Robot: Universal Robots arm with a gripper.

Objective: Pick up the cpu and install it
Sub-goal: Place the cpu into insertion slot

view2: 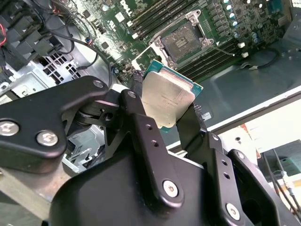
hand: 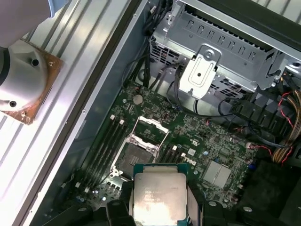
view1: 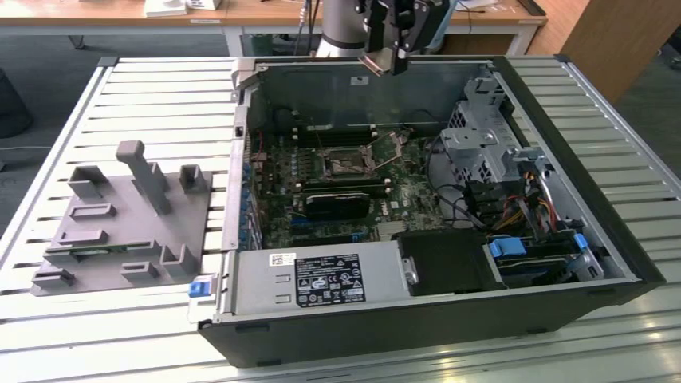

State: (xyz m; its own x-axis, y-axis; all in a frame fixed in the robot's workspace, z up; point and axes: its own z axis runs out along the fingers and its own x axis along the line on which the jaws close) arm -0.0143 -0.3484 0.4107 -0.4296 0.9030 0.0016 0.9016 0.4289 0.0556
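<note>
Nearest in the exterior view sits the power supply (view1: pixel 319 279) along the near wall of the open case (view1: pixel 596 263), with the grey tray (view1: pixel 117 215) out on the exterior view's left, well apart from the action. Further in comes the motherboard (view1: pixel 319 199), and here's the spot that matters: the socket (view1: pixel 343 163), dark and square, with its load plate (hand: pixel 150 129) swung up and the bed beneath bare in both wrist views.

Go further again, up by the far wall of the case, and there's the gripper (view1: pixel 385 64), hanging high above the board. So the socket lies on the near side of the fingers and well below them, nothing in between but air. In the first wrist view the socket (hand: pixel 136 157) sits just past the chip's far edge.

And the cpu (view2: pixel 164 96) is right there in the grip! The fingers (view2: pixel 136 101) are closed in on two opposite edges, one black pad on each side, and the silvery metal top faces the wrist cameras with the green rim peeking out. It's a square chip, so no long axis to speak of. Its edges look turned a touch off the socket frame in the first wrist view, though the camera angle may account for that.
</note>
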